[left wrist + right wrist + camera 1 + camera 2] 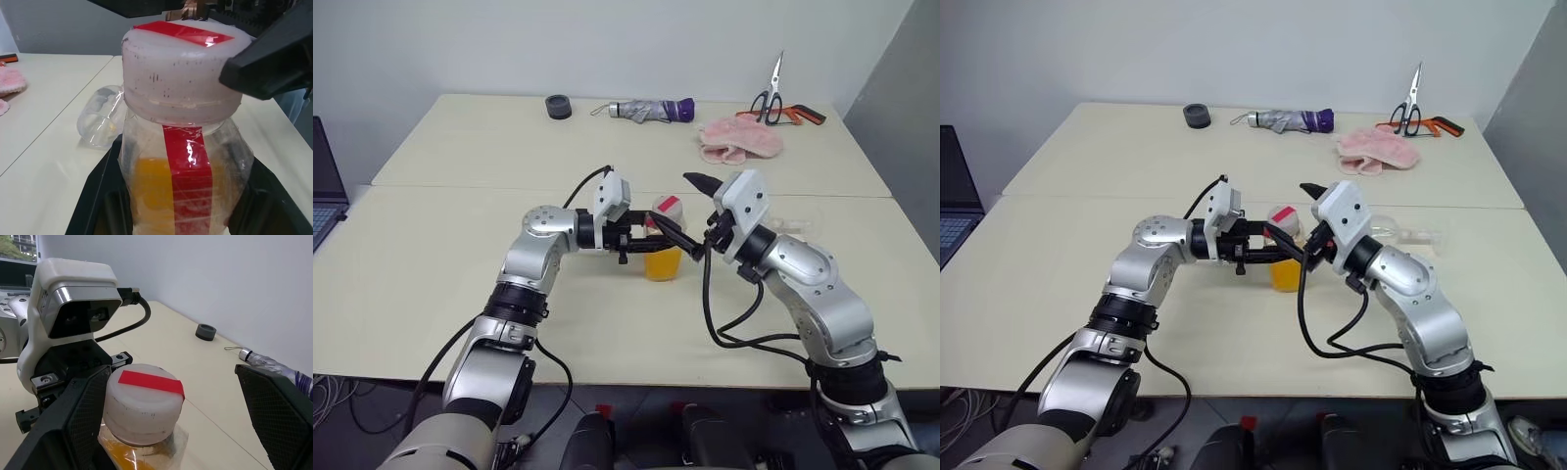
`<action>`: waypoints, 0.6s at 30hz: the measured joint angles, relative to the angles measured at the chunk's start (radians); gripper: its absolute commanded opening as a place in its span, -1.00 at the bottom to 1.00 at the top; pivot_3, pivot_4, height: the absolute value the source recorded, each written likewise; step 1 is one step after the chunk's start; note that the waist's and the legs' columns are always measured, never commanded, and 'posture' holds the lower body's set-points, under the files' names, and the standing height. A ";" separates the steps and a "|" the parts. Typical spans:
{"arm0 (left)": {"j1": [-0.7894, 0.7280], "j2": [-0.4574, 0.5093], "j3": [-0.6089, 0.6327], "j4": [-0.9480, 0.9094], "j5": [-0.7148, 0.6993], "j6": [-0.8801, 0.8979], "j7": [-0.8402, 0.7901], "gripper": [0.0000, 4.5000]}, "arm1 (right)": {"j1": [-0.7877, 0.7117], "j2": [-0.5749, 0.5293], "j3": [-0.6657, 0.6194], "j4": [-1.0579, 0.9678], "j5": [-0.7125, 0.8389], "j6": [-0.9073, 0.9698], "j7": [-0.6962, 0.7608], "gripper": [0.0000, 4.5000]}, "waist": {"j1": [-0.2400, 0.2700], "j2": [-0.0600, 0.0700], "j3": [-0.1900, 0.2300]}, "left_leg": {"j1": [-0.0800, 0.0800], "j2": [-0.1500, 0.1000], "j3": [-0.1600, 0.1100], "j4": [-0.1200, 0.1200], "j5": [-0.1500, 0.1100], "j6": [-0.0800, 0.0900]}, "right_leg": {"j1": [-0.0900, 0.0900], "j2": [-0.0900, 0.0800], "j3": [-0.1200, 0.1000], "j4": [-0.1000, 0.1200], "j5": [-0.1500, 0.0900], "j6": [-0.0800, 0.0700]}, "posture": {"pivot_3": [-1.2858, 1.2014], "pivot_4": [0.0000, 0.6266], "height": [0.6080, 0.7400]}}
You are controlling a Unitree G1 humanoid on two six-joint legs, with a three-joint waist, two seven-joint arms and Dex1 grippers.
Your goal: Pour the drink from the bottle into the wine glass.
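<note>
My left arm reaches in from the left with the forearm held level, its wrist turned so the left claw point(651, 238) points sideways toward my right arm. That claw is clamped on the bottle point(664, 257), one black finger on each side of its body below the cap. My right arm bends up at the elbow, and the right claw point(697, 217) stands wide apart, one finger point(83, 418) beside the cap and the other well clear of it.
</note>
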 measured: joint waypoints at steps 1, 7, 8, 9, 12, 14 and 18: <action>0.000 0.000 0.000 0.000 0.000 0.000 0.000 -0.18 | 0.002 -0.005 -0.001 -0.002 0.005 0.000 0.000 0.92 | 0.000 0.000 0.000 | 0.000 0.000 0.000 0.000 0.000 0.000 | 0.000 0.000 0.000 0.000 0.000 0.000 | 0.03 -0.52 1.00; 0.000 0.000 0.000 0.000 0.004 0.000 0.008 -0.18 | 0.012 -0.019 -0.009 -0.012 0.016 0.001 0.000 0.92 | 0.000 0.000 0.000 | 0.000 0.000 0.000 0.000 0.000 0.000 | 0.000 0.000 0.000 0.000 0.000 0.000 | 0.03 -0.52 1.00; 0.000 0.000 0.000 0.000 0.004 0.000 0.008 -0.18 | 0.012 -0.020 -0.009 -0.012 0.017 0.002 0.000 0.92 | 0.000 0.000 0.000 | 0.000 0.000 0.000 0.000 0.000 0.000 | 0.000 0.000 0.000 0.000 0.000 0.000 | 0.03 -0.52 1.00; 0.000 0.000 0.000 0.000 0.005 0.000 0.008 -0.18 | 0.013 -0.020 -0.009 -0.012 0.018 0.002 0.000 0.92 | 0.000 0.000 0.000 | 0.000 0.000 0.000 0.000 0.000 0.000 | 0.000 0.000 0.000 0.000 0.000 0.000 | 0.03 -0.52 1.00; 0.000 0.000 0.000 0.000 0.006 0.000 0.010 -0.18 | 0.016 -0.025 -0.011 -0.015 0.024 0.002 0.000 0.92 | 0.000 0.000 0.000 | 0.000 0.000 0.000 0.000 0.000 0.000 | 0.000 0.000 0.000 0.000 0.000 0.000 | 0.03 -0.52 1.00; 0.000 0.000 0.000 0.000 0.006 0.000 0.012 -0.18 | 0.017 -0.029 -0.013 -0.016 0.029 0.002 0.000 0.92 | 0.000 0.000 0.000 | 0.000 0.000 0.000 0.000 0.000 0.000 | 0.000 0.000 0.000 0.000 0.000 0.000 | 0.03 -0.52 1.00; 0.000 0.001 0.000 0.003 0.007 0.000 0.018 -0.18 | 0.020 -0.037 -0.016 -0.017 0.036 0.002 0.000 0.92 | 0.000 0.000 0.000 | 0.000 0.000 0.000 0.000 0.000 0.000 | 0.000 0.000 0.000 0.000 0.000 0.000 | 0.03 -0.52 1.00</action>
